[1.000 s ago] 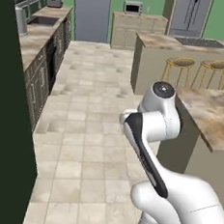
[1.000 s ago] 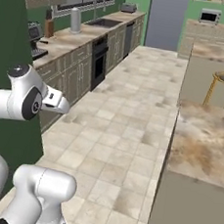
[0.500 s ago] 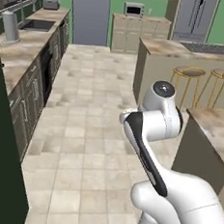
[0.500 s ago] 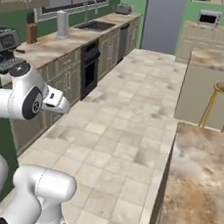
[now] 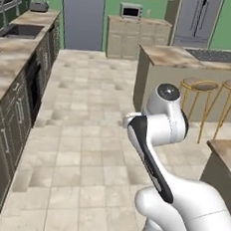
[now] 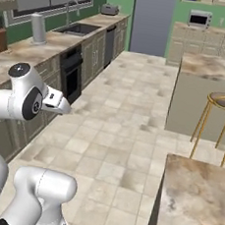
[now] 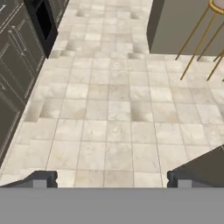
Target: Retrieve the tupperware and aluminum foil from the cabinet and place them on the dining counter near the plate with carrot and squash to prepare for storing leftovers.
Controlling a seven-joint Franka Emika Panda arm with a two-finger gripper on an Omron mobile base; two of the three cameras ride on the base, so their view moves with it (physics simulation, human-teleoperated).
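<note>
We've got the gripper (image 7: 109, 177) hanging over bare tiled floor (image 7: 113, 113), fingertips (image 7: 41, 178) spread wide apart with nothing between them; we can't tell where the tupperware and foil are, since they're not in sight. Left of us runs the dark cabinet row (image 5: 11, 127) with a sink (image 5: 18, 29) and toaster (image 5: 39, 5); right is the island (image 5: 192, 70) with gold stools (image 5: 198, 95); a microwave (image 5: 130, 10) sits at the far wall.

White arm folded upright, gripper (image 7: 111, 178) open wide, empty
</note>
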